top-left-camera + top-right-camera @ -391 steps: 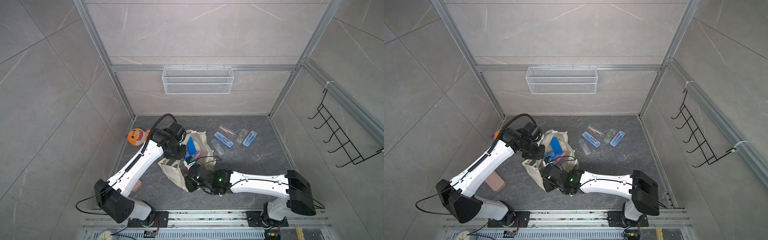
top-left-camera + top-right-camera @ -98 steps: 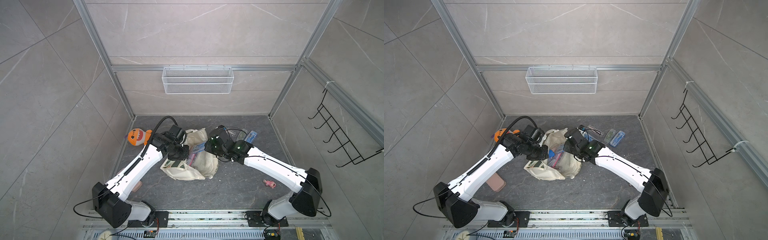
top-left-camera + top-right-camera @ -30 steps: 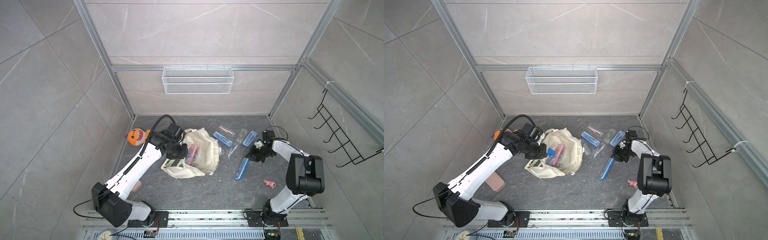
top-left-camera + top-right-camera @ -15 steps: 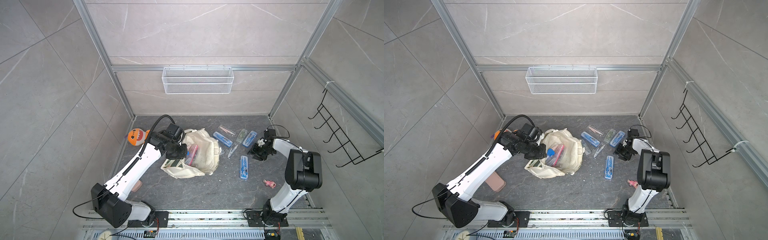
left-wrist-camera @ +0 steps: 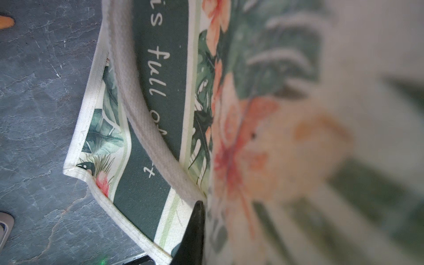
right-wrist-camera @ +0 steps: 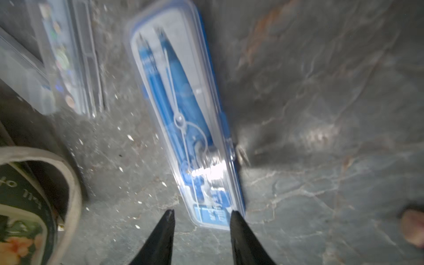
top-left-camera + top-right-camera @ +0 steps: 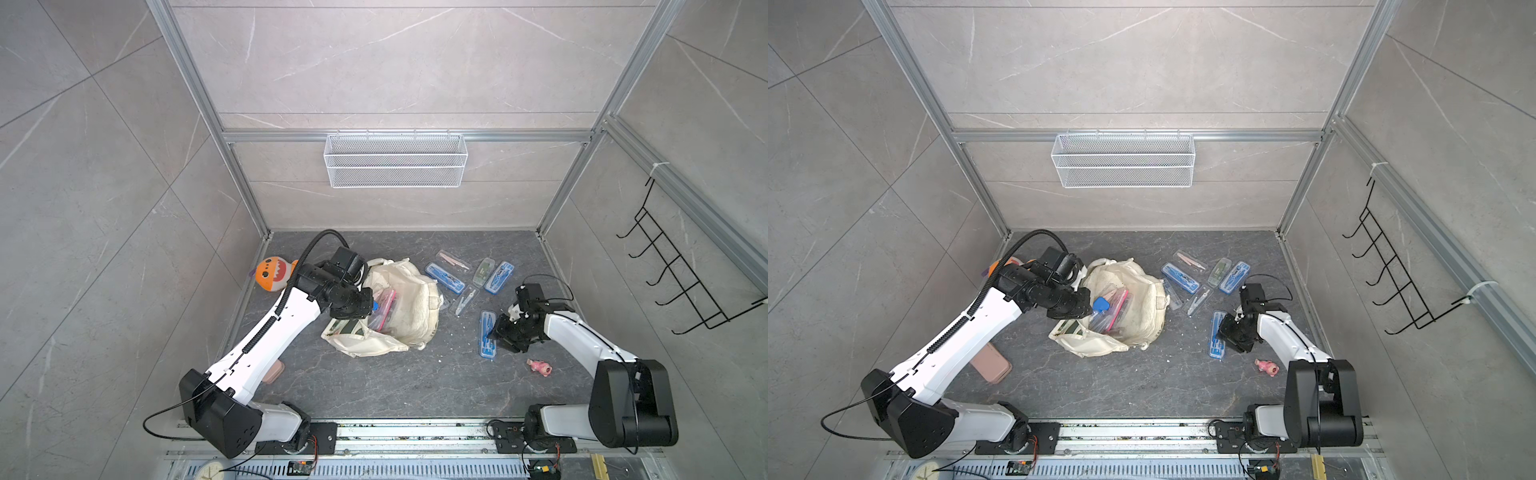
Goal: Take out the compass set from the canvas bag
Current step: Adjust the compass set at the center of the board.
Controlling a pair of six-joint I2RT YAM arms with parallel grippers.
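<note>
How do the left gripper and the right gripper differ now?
The left gripper is shut on the edge of the canvas bag; the right gripper is open, holding nothing. The left gripper sits at the bag; the right gripper hovers over a blue compass set on the floor. Both have black fingers.

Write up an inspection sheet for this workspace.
Surface: dark stone-look top, white specks scattered.
Job's things: canvas bag slumped, mouth open, clear pouch inside; blue compass set flat on the top, outside it.
Clutter: other cases at the back, orange plush, pink toy, pink block.
Grippers: left gripper shut on the bag's rim; right gripper open over the compass set's end.
Cables: black hose arches over the left arm.
Surroundings: wire basket, hook rack.
</note>
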